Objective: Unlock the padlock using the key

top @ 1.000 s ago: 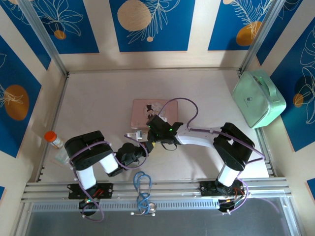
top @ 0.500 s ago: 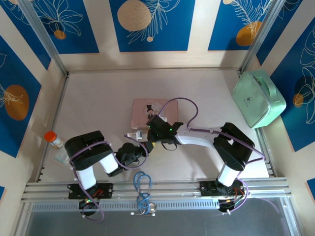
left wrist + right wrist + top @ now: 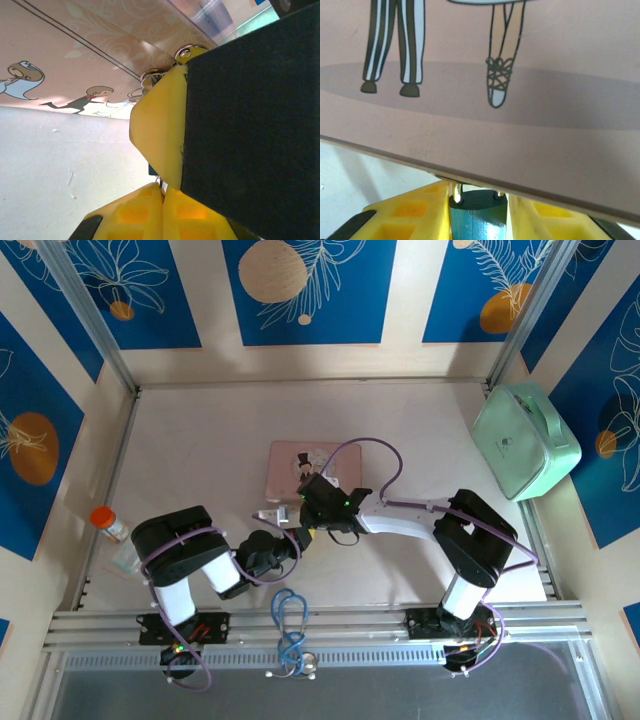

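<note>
The padlock (image 3: 479, 220) has a teal-blue body, and its thin shackle runs up under the front edge of the pink tin (image 3: 485, 130). My right gripper (image 3: 479, 212) is closing on the padlock body, one yellow finger on each side. In the left wrist view my left gripper (image 3: 164, 192) is shut, with a thin metal sliver, the key (image 3: 161, 184), pinched at its tips just below a dark blue corner of the padlock (image 3: 152, 170). The right gripper's yellow finger and black body hide most of the lock there. From above, both grippers (image 3: 295, 535) meet at the near edge of the pink tin (image 3: 300, 465).
A mint-green case (image 3: 525, 440) leans at the right wall. An orange-capped bottle (image 3: 108, 523) stands at the left edge. A blue looped cable (image 3: 290, 625) hangs over the front rail between the arm bases. A small pale camera mount sits on the left gripper.
</note>
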